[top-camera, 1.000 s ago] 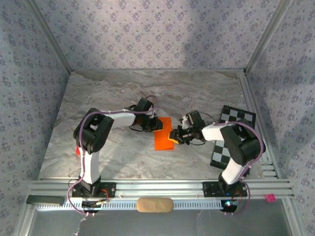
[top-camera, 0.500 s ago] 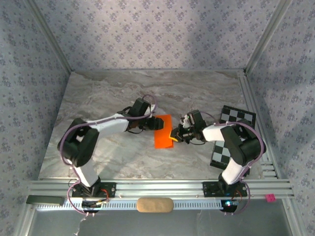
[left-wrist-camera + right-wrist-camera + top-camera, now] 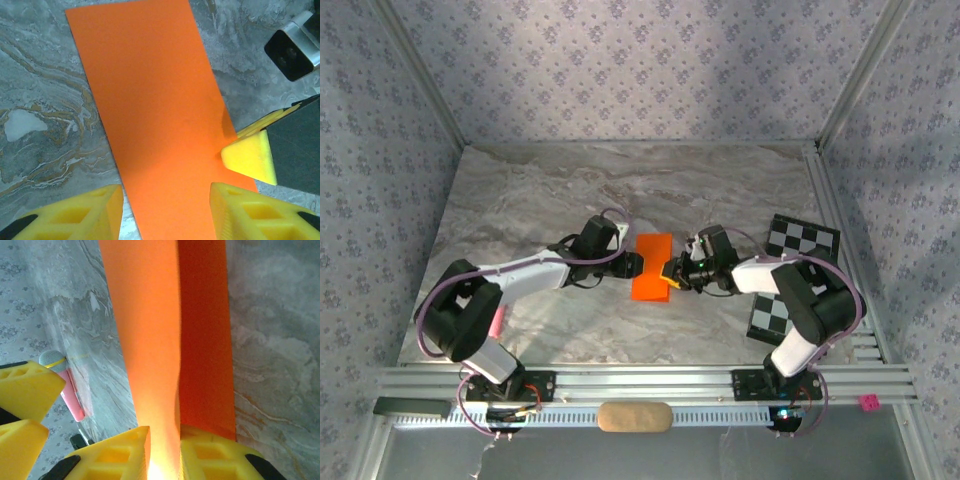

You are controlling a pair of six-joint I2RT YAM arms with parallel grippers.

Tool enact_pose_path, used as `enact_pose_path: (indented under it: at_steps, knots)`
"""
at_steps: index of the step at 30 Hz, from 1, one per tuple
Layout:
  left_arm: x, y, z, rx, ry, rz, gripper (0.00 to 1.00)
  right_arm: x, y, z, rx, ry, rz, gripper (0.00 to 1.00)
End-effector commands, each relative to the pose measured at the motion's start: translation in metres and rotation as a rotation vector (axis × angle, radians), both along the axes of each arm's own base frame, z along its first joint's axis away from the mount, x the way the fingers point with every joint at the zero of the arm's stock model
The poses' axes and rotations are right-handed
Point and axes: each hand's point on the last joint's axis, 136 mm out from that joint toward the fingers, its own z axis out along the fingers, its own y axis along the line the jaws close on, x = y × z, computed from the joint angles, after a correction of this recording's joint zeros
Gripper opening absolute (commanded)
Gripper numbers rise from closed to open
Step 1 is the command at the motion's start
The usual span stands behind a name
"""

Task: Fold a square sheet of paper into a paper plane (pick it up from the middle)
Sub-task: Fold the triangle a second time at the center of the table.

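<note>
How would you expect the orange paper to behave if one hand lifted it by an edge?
Probably floppy: the paper looks thin, and in the right wrist view its upper layer seems to stand off the lower one. Likely very light, so it may slide on the smooth table when pushed.

Marble table (image 3: 520, 195) bears orange sheet (image 3: 651, 267), checkerboard card (image 3: 806, 237), pink stick (image 3: 73, 399).

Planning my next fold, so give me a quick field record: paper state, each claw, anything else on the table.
paper: square sheet of paper, folded into a rectangle, lying on the table
left claw: open, fingers either side of the paper's edge
right claw: slightly open at the opposite edge
other: checkerboard card, far right, untouched
</note>
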Motion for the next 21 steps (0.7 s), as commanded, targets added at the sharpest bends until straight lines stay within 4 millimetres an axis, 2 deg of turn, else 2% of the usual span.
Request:
enact_pose_path:
  at_steps: [1, 7, 11, 13, 17, 21]
  knots:
    - [0.006, -0.005, 0.018, -0.026, -0.07, -0.02, 0.49, 0.01, 0.006, 0.009, 0.025, -0.038, 0.029, 0.21]
    - [-0.003, -0.014, 0.03, -0.017, -0.15, -0.11, 0.46, 0.014, 0.004, 0.007, 0.022, -0.032, 0.033, 0.11]
    - [-0.019, -0.026, 0.037, 0.04, -0.315, -0.23, 0.45, 0.014, 0.002, 0.006, 0.027, -0.022, 0.029, 0.07]
    - [-0.032, -0.034, 0.035, 0.089, -0.41, -0.308, 0.45, 0.014, 0.002, 0.006, 0.026, -0.02, 0.027, 0.06]
    - [-0.052, -0.039, 0.021, 0.207, -0.413, -0.389, 0.45, 0.015, 0.001, 0.007, 0.026, -0.016, 0.026, 0.06]
    - [-0.066, -0.044, 0.007, 0.346, -0.516, -0.437, 0.48, 0.014, 0.0, 0.007, 0.023, -0.015, 0.027, 0.06]
